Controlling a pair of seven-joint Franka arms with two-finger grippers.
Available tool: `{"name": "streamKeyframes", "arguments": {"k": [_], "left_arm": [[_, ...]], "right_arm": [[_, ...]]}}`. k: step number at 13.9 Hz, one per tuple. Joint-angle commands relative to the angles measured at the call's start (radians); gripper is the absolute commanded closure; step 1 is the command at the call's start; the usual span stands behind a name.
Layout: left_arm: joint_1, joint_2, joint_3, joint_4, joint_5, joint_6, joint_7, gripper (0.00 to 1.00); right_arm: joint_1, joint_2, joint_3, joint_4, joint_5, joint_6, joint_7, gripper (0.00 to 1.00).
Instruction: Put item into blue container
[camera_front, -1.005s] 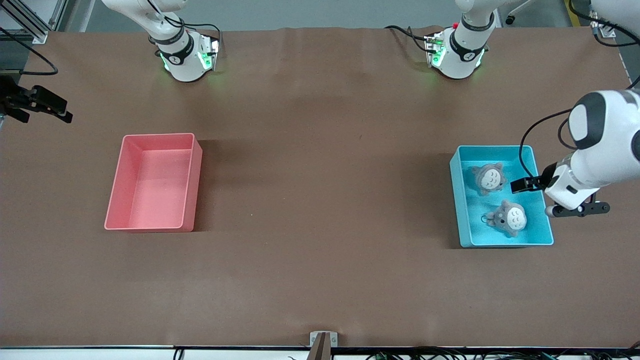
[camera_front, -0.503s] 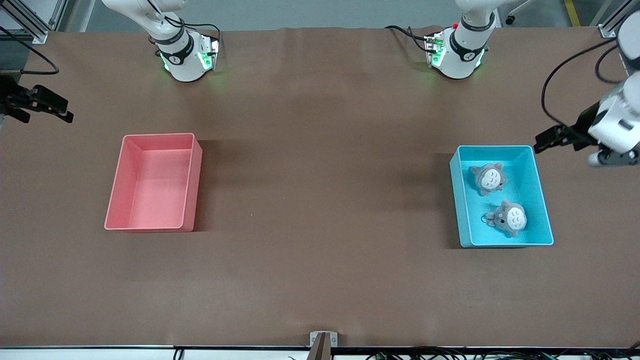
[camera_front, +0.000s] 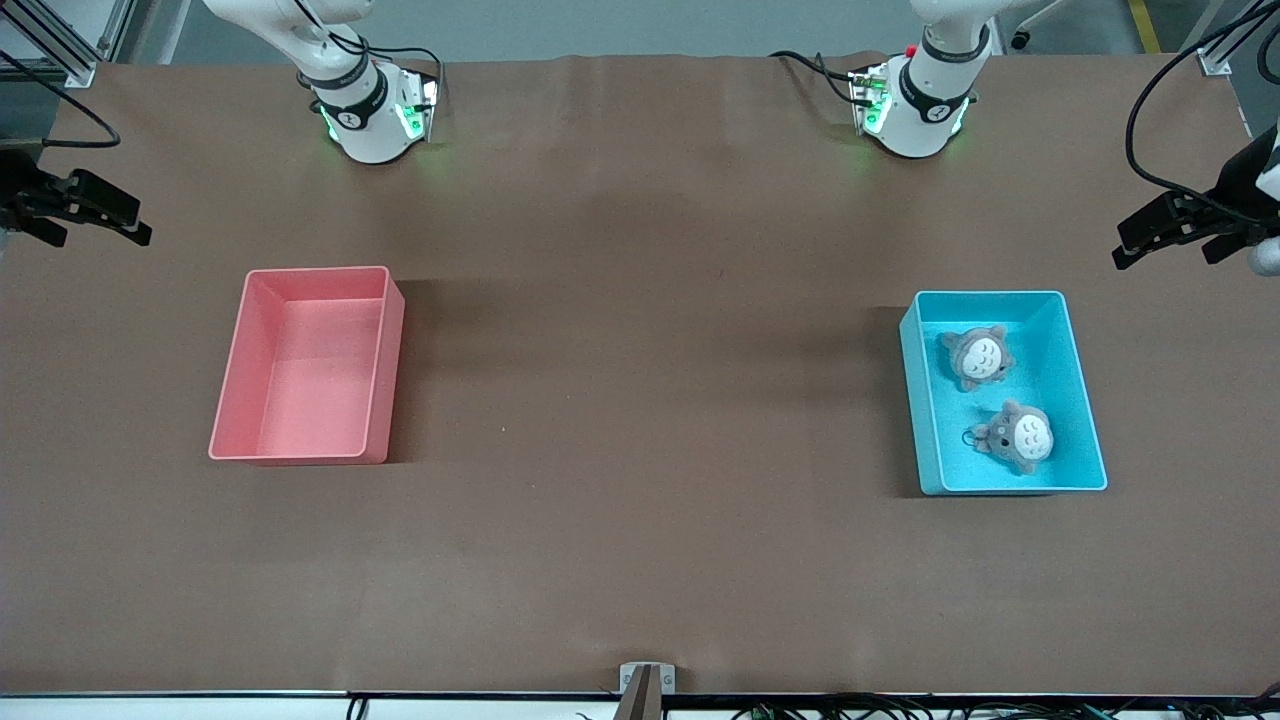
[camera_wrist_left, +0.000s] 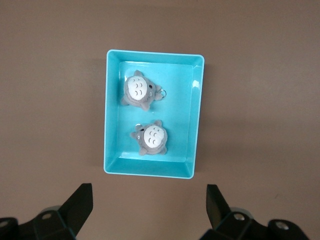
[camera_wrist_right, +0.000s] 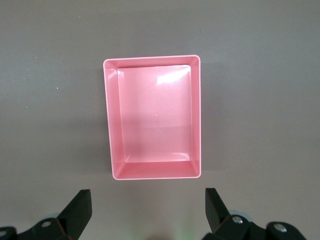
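The blue container (camera_front: 1086, 420) (camera_wrist_left: 198, 110) stands toward the left arm's end of the table. Two grey plush toys with white bellies lie in it: one (camera_front: 977, 357) (camera_wrist_left: 149, 138) farther from the front camera, the other (camera_front: 1017, 436) (camera_wrist_left: 138, 90) nearer, with a small key ring. My left gripper (camera_front: 1165, 238) (camera_wrist_left: 149, 205) is open and empty, up in the air over bare table at the edge of the front view, off the container's corner. My right gripper (camera_front: 90, 212) (camera_wrist_right: 148, 206) is open and empty too, waiting over the table's other end.
A pink bin (camera_front: 392, 350) (camera_wrist_right: 197, 115) of the same shape stands empty toward the right arm's end. Both arm bases (camera_front: 372, 110) (camera_front: 915, 105) sit along the table's edge farthest from the front camera. Brown tabletop lies between the two bins.
My left gripper has risen and drawn away from over the blue container toward the table's end. Both plush toys stay in the container. The right arm has not moved.
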Motion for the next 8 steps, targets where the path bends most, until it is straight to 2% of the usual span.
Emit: {"name": "streamKeyframes", "arguments": {"k": [1,6,7,8], "left_arm": [[0.002,0.024,-0.002,0.029,-0.017,-0.02,0.005,0.0],[-0.02,0.021,0.007,0.029,-0.017,-0.015,0.001,0.0],[-0.064,0.021,0.036,0.03,-0.014,-0.018,-0.001,0.0],[-0.125,0.021,0.105,0.03,-0.012,-0.018,-0.001,0.0]], "right_arm": [[0.004,-0.032,-0.004,-0.03,0.012,0.01,-0.01,0.0],[0.004,-0.032,-0.006,-0.03,0.011,0.01,-0.032,0.0],[0.004,-0.032,-0.006,-0.029,0.005,0.01,-0.032,0.0],[0.004,-0.032,-0.006,-0.029,0.003,0.01,-0.032,0.0]]}}
